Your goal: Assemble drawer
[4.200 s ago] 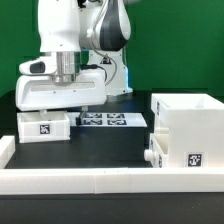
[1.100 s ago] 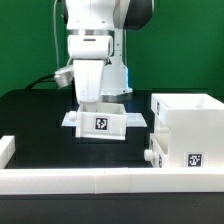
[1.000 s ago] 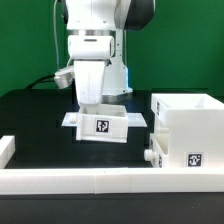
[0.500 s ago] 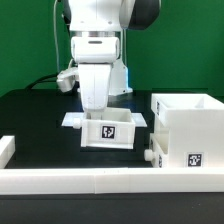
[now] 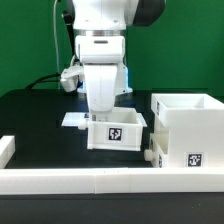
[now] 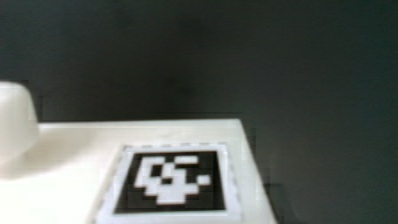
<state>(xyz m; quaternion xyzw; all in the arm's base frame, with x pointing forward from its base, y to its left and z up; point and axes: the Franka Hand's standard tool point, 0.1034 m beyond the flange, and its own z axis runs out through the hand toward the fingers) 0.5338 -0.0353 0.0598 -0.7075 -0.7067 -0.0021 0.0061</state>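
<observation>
My gripper point(image 5: 105, 116) reaches down into a small white tray point(image 5: 118, 135) with a square tag on its front and is shut on its back wall, holding it just above the table. The tray hangs close to the left side of the large boxy housing point(image 5: 186, 122) at the exterior view's right. A round knob point(image 5: 149, 157) sticks out low on the housing's left side. In the wrist view the tray's tagged face point(image 6: 173, 180) fills the lower part, with a rounded white part point(image 6: 15, 130) beside it. My fingertips are hidden.
The marker board point(image 5: 74, 119) lies behind the held tray, mostly covered by it. A low white border rail point(image 5: 90, 181) runs along the front, with a short piece point(image 5: 5, 149) at the exterior view's left. The table is black.
My gripper has carried the small tray from the exterior view's left toward the right and nearer the front rail, so it is now close to the housing.
</observation>
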